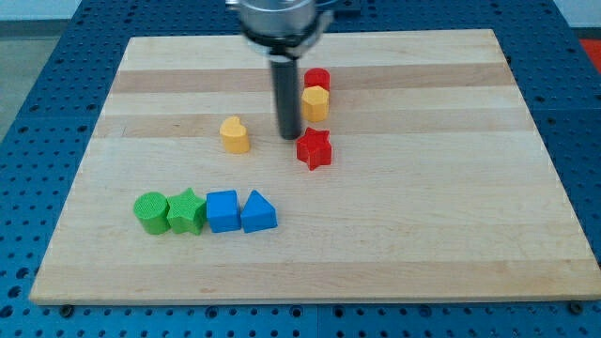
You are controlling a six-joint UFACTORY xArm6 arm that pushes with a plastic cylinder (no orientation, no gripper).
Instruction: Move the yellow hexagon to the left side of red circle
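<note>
Yellow hexagon sits far-centre on wooden board, touching red circle just behind it. My tip, a bare rod pinching nothing, is moving just left of the hexagon, near red star. Yellow heart lies further left.

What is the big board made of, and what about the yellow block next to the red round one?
The board looks like pale wood with a smooth finish: grain streaks and plank stripes show. The yellow hexagon, touching the red circle, looks like matte plastic, plain solid colour with no grain, though I can't be sure. My tip is moving just left of it.
</note>
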